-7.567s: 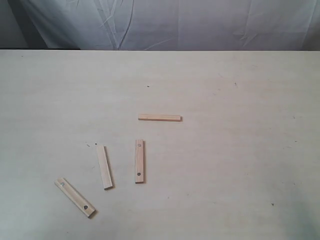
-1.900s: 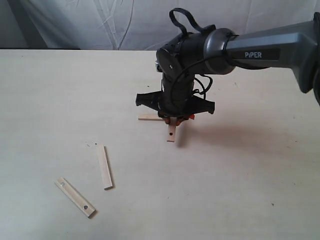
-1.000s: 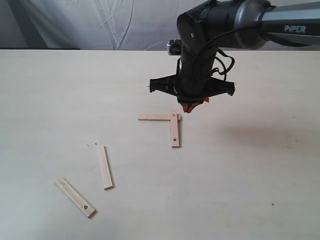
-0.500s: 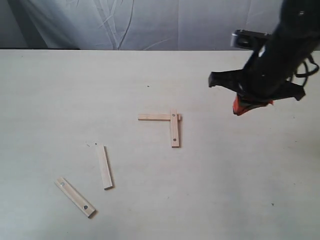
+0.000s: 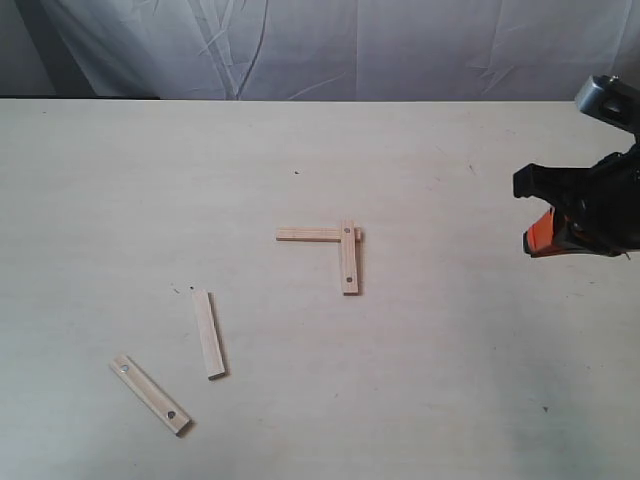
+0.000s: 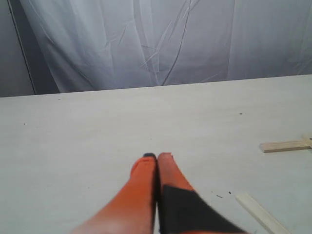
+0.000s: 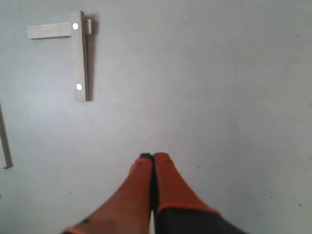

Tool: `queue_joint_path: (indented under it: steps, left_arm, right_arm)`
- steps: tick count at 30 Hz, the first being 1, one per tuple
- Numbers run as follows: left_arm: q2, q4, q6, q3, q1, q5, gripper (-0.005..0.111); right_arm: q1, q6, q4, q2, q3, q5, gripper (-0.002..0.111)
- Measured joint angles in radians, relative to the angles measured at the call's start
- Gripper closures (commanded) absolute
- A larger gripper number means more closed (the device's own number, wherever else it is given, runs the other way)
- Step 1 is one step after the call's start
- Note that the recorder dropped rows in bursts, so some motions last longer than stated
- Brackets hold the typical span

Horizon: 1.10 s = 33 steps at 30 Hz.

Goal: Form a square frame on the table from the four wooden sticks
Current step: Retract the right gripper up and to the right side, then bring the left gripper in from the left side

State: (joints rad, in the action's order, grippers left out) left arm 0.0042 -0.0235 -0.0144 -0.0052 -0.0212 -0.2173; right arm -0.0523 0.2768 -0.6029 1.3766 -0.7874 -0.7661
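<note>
1. The plain stick (image 5: 209,334), running nearly up the exterior view, and the diagonal holed stick (image 5: 150,394) are found loose on the table (image 5: 450,400), left of the half-built frame (image 5: 349,262).
2. The left gripper (image 6: 157,157), clenched and empty, is judged nearer.
3. The right gripper (image 7: 153,157), likewise clenched on nothing, is seen well apart, rightward.
4. No obstruction is seen.

The tabletop (image 5: 450,380) is matt and pale, faintly grained. The four wooden sticks (image 5: 349,258) look like bare, unvarnished wood. My right claw (image 7: 151,157) is smooth orange plastic with matt black. Behind the tabletop hangs wrinkled white cloth (image 5: 350,45).
</note>
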Motion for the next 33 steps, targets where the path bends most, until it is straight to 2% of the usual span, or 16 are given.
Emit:
queue_joint_path:
  steps: [14, 19, 25, 28, 33]
  left_arm:
    - [0.0, 0.024, 0.0, 0.0, 0.0, 0.184, 0.107]
    - [0.046, 0.014, -0.003, -0.116, 0.012, 0.003, 0.107]
    - [0.248, -0.114, -0.043, -0.347, 0.036, -0.287, 0.107]
    - [0.323, -0.122, -0.049, -0.413, 0.04, -0.33, 0.107]
    - [0.357, -0.117, -0.051, -0.431, 0.04, -0.327, 0.107]
  right_arm:
    - [0.0, 0.019, -0.025, 0.0, 0.0, 0.037, 0.108]
    - [0.0, 0.022, -0.025, 0.0, 0.0, 0.059, 0.108]
    - [0.0, 0.022, -0.025, 0.0, 0.0, 0.07, 0.108]
    - [0.0, 0.022, -0.025, 0.0, 0.0, 0.074, 0.108]
    - [0.0, 0.03, -0.025, 0.0, 0.0, 0.074, 0.108]
